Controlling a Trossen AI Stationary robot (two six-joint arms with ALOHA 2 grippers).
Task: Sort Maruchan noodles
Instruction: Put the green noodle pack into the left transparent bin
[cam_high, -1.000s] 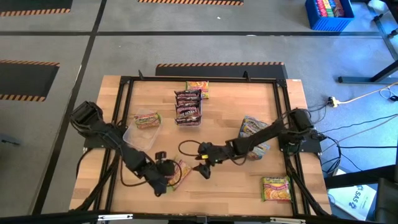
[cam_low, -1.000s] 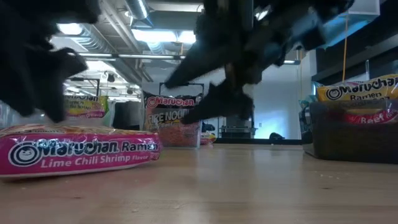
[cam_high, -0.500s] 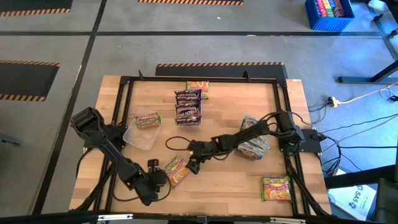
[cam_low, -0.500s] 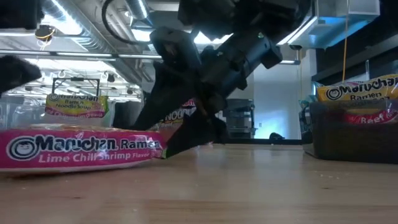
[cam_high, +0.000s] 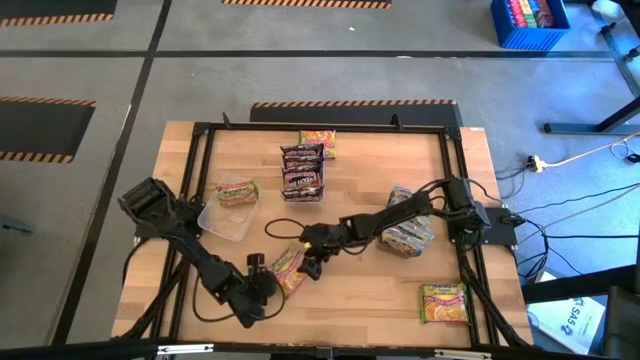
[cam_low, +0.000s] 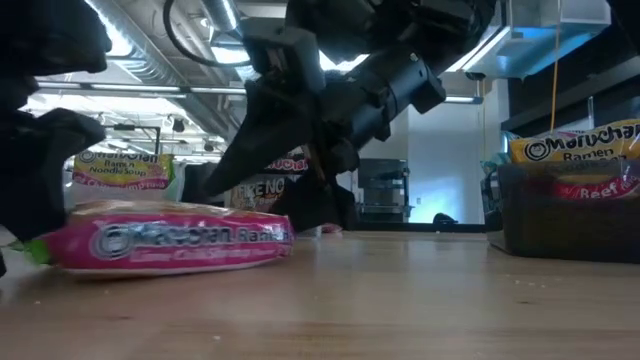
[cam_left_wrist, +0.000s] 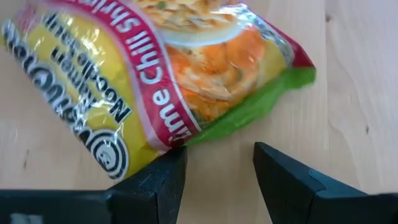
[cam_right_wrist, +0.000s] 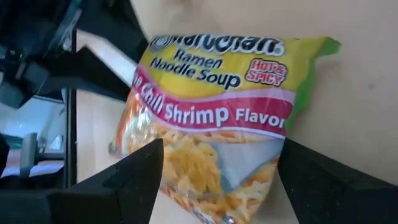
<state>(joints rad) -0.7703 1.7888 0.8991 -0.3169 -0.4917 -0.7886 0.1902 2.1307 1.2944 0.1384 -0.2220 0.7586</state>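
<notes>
The table (cam_high: 360, 290) carries several groups of Maruchan noodles, and the move ahead turns on one packet near its front edge. Far back lies a stack of dark maroon packets (cam_high: 303, 170), with a yellow-pink packet (cam_high: 318, 141) just behind it. A clear bin (cam_high: 226, 222) sits toward the left with a packet (cam_high: 237, 191) at its far rim, another bin of packets (cam_high: 408, 223) sits on the right, and a lone packet (cam_high: 444, 302) lies at the front right corner.

The Lime Chili Shrimp packet (cam_high: 287, 271) lies flat between the two hands, its long axis running diagonally from the front left toward the back right. The left hand (cam_high: 260, 283) is at the packet's near-left end, fingers spread, one fingertip (cam_left_wrist: 166, 177) just at the packet's corner (touching or barely short of it, I cannot tell which). The right hand (cam_high: 312, 262) comes in low from the opposite side, fingers also spread wide, with the packet straight ahead and lying between them (cam_right_wrist: 214, 130) but not pinched.

Both hands are about equally near; I judge the left one better lined up to close across the packet's short width.
</notes>
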